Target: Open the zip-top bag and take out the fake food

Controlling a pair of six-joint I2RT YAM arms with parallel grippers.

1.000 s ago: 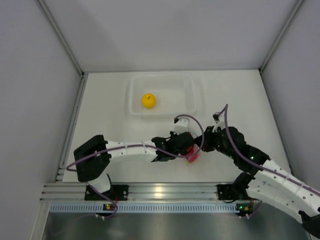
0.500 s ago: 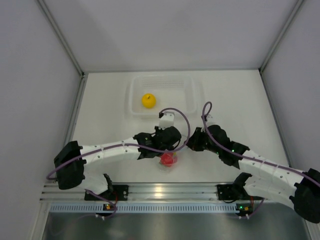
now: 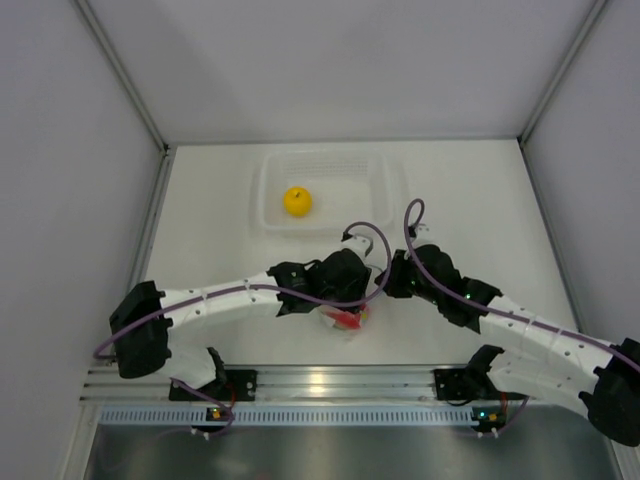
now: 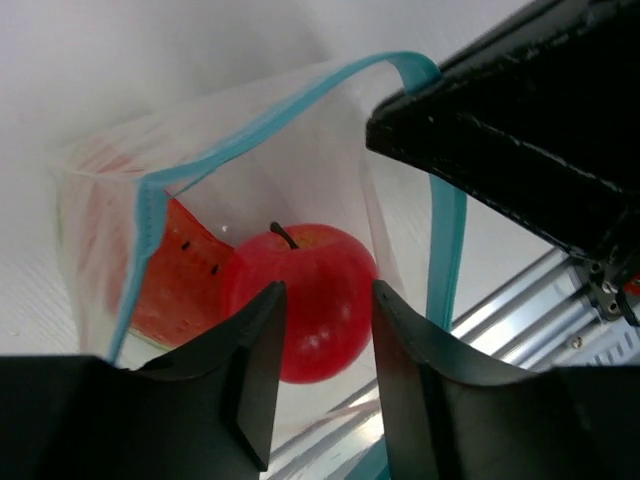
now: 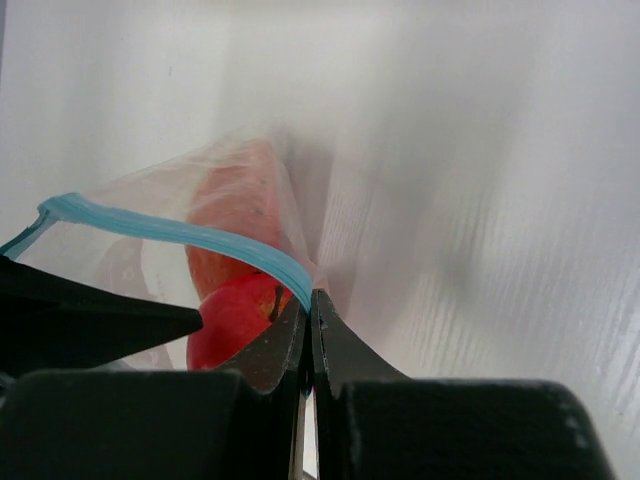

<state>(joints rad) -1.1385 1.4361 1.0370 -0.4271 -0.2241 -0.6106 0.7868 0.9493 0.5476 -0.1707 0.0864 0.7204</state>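
The zip-top bag (image 4: 300,140) lies at the table's near middle (image 3: 347,322), its blue-teal zip strip (image 4: 250,135) gaping open. Inside are the red round fruit (image 4: 305,300) and the red watermelon slice (image 4: 170,280). My left gripper (image 4: 325,295) is open at the bag's mouth, with a finger on either side of the red fruit and not touching it. My right gripper (image 5: 310,300) is shut on the zip strip (image 5: 170,232) and holds that edge up. It shows as a black shape in the left wrist view (image 4: 520,120). The yellow round fruit (image 3: 297,201) lies in the tray.
A rigid clear rectangular tray (image 3: 385,190) stands at the back middle of the table. White walls close in the left, right and back sides. A metal rail (image 3: 320,382) runs along the near edge beside the arm bases.
Both grippers carried the bag left from its spot one second ago. In the last half second the left gripper moved right over the bag, partly hiding the red fruit.
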